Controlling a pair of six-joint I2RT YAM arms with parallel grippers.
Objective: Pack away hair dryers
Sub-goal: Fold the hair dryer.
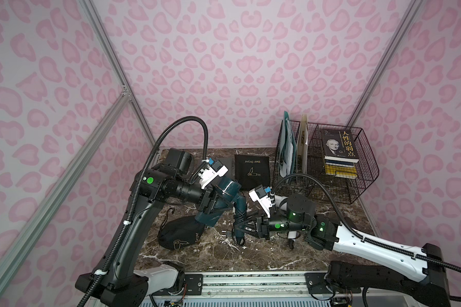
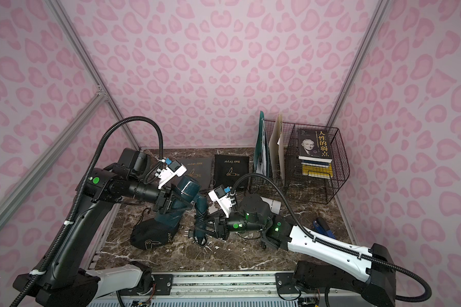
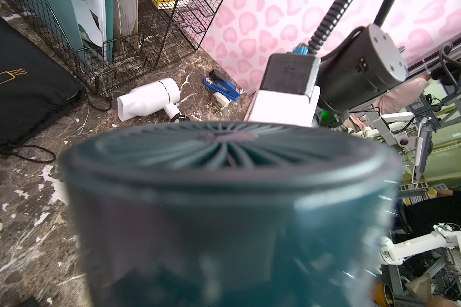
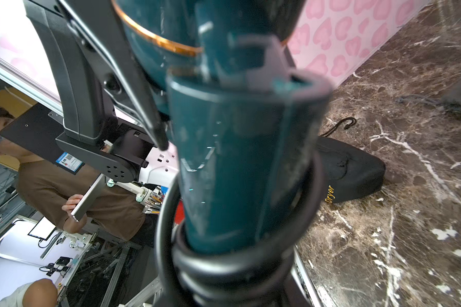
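The left gripper (image 1: 214, 203) is squeezing the fat barrel of the teal hair dryer (image 1: 225, 190). The right gripper (image 1: 241, 226) is pinching its handle, where the cord is wound. The dryer is hanging high above the table between the two arms. Its barrel is slanting down, and the low end is in the air well above the black pouch (image 1: 180, 235), on the left arm's side. I think the left arm is nearer for pushing it in. The white hair dryer (image 3: 149, 97) is lying beside the wire basket (image 3: 109, 71).
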